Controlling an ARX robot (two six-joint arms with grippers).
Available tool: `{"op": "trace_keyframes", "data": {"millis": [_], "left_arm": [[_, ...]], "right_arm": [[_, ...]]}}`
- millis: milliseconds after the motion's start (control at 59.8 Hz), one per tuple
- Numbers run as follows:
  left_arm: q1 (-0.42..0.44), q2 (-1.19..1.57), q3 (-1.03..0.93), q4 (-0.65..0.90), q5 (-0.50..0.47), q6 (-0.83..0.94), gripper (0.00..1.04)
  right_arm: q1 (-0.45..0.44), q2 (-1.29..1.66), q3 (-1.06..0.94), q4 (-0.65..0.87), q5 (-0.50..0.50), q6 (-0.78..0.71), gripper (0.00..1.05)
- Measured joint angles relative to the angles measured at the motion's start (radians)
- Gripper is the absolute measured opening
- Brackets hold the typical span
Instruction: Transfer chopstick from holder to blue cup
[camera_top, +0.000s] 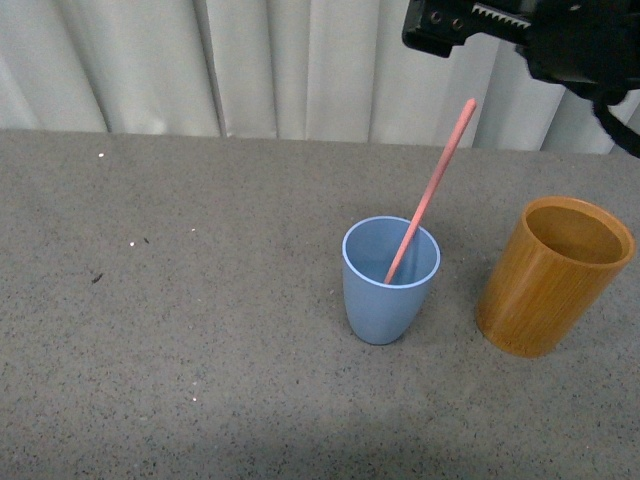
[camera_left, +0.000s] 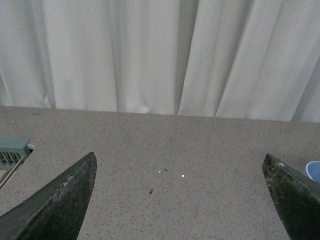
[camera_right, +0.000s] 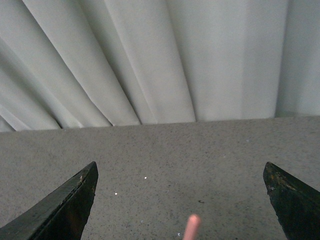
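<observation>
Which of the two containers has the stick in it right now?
The blue cup. The pink chopstick leans inside it, its top end tilted toward the right. The bamboo holder beside it stands empty.

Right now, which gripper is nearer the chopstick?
Right. The right gripper hangs open just above the chopstick tip; the left gripper, also open, is off to the side, with only the blue cup's edge in its view.

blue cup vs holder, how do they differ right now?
Colour and material: the blue cup is smooth light blue; the holder is orange-brown with wood grain.
Shape: the blue cup tapers to a narrower base; the holder is a straight cylinder and looks larger.
Contents: the chopstick leans in the blue cup; the holder looks empty.
Both stand upright, apart, on the table.
</observation>
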Motion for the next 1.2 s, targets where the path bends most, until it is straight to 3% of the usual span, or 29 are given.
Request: {"op": "trace_keyframes", "data": {"millis": [67, 134, 184, 268, 368, 468, 836, 1204], "left_arm": [[0.000, 0.000, 0.000, 0.000, 0.002, 0.000, 0.98], [0.000, 0.000, 0.000, 0.000, 0.000, 0.000, 0.98], [0.000, 0.000, 0.000, 0.000, 0.000, 0.000, 0.98], [0.000, 0.000, 0.000, 0.000, 0.000, 0.000, 0.98], [0.000, 0.000, 0.000, 0.000, 0.001, 0.000, 0.98], [0.000, -0.001, 0.000, 0.000, 0.000, 0.000, 0.98], [0.000, -0.001, 0.000, 0.000, 0.000, 0.000, 0.98], [0.000, -0.001, 0.000, 0.000, 0.000, 0.000, 0.98]], "right_arm": [[-0.032, -0.111, -0.144, 0.189, 0.147, -0.113, 0.82], [-0.124, -0.322, -0.338, 0.206, 0.114, -0.229, 0.66], [-0.219, -0.563, -0.513, 0.091, 0.028, -0.269, 0.52], [-0.320, -0.853, -0.651, -0.125, -0.080, -0.288, 0.37], [-0.357, -1.302, -0.730, -0.505, -0.091, -0.296, 0.18], [-0.359, -1.574, -0.750, -0.643, -0.102, -0.306, 0.00], [-0.359, -1.616, -0.750, -0.649, -0.101, -0.308, 0.03], [-0.359, -1.616, -0.750, -0.649, -0.101, -0.308, 0.67]]}}
